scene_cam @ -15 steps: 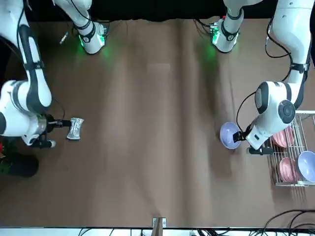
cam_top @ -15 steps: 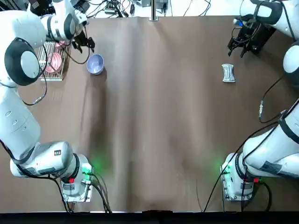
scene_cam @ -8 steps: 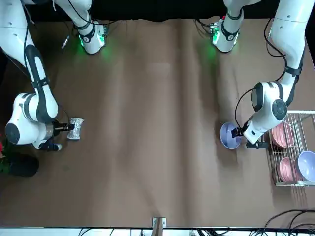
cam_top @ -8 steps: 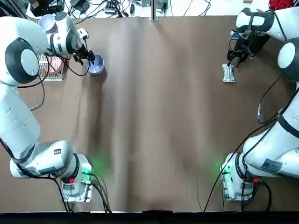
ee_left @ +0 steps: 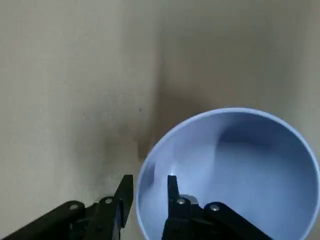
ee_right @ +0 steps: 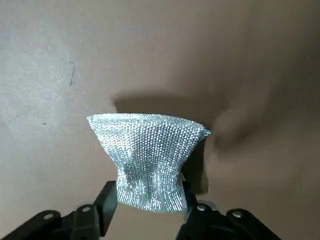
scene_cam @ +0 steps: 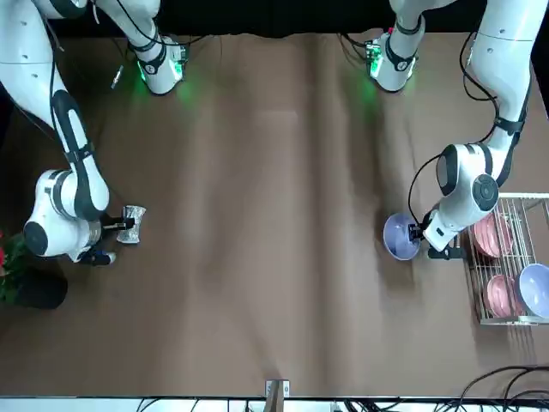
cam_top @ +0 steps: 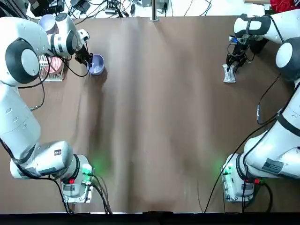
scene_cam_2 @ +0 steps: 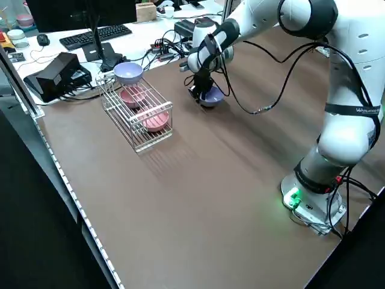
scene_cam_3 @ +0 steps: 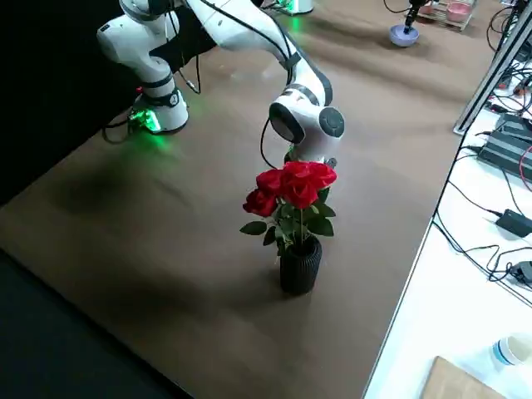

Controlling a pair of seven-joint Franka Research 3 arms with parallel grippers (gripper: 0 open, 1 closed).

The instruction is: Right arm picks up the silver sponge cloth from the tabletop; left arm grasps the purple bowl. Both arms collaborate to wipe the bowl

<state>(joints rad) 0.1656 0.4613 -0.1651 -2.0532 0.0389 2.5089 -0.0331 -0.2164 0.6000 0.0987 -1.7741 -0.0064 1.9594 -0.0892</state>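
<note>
The purple bowl [cam_top: 97, 64] stands upright at the far left of the table, next to a wire rack. My left gripper [cam_top: 88, 59] is down at its rack-side rim. In the left wrist view it [ee_left: 148, 187] is open, one finger inside the bowl [ee_left: 235, 170] and one outside. The silver sponge cloth [cam_top: 229, 75] lies flat on the table at the far right. My right gripper [cam_top: 230, 67] is low over it. The right wrist view shows that gripper [ee_right: 147, 197] open, its fingers flanking the narrow waist of the cloth [ee_right: 147, 150].
A wire rack [cam_top: 50, 65] with pink bowls and a second lavender bowl [scene_cam: 533, 290] stands just outside the purple bowl [scene_cam: 399, 236]. A dark vase of red roses [scene_cam_3: 295, 216] stands beyond the cloth near the table's right corner.
The left gripper swung from beside the rack down onto the bowl's rim. The right gripper moved from the far corner down onto the cloth. Bowl and cloth stayed where they were.
</note>
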